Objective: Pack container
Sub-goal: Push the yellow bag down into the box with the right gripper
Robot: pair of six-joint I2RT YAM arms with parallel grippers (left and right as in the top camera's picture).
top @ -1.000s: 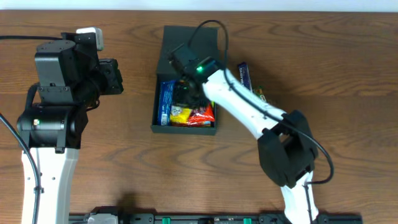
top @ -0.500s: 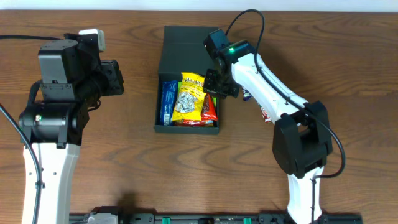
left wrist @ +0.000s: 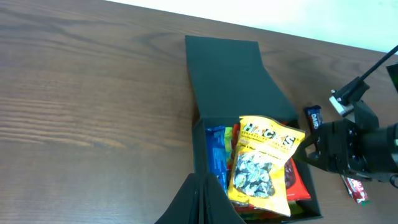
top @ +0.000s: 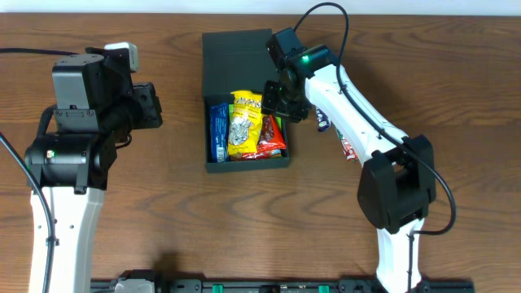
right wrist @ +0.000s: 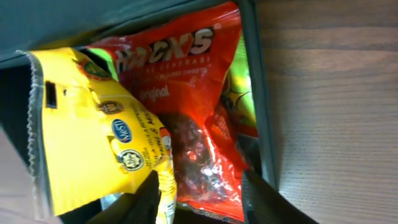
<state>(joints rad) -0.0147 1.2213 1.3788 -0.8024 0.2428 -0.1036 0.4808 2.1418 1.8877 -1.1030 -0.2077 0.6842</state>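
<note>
The container [top: 236,61], a dark box with its flap lid laid open away from the robot, sits on the wooden table [top: 163,203] between the two arms, nearer the right one; the left wrist view shows the lid [left wrist: 227,74] flat on the table behind the tray.

Inside, a yellow snack packet [top: 244,122] lies on top, with a blue packet [top: 217,130] along the left wall and a red packet [top: 273,138] towards the right wall; a yellow-green packet [right wrist: 242,81] shows under the red one [right wrist: 186,93], against the container's right wall [right wrist: 266,106].

The right gripper [top: 281,102] hangs over the tray's right far corner, pointing down into it; in its own camera the fingers [right wrist: 146,199] stand apart, spread about halfway, with the red packet and an edge of the yellow packet [right wrist: 93,137] in the gap [right wrist: 205,193]; nothing is pinched between them, though the near finger sits just beside the yellow packet's edge and I cannot tell if it touches.

The left gripper [top: 151,106] is held well to the left of the container, above bare table; its fingers [left wrist: 200,199] are pressed together to a point and hold nothing.

Two small bars lie on the table right of the container: a dark blue one [top: 322,120] and a red-and-white one [top: 348,149], partly under the right arm.
</note>
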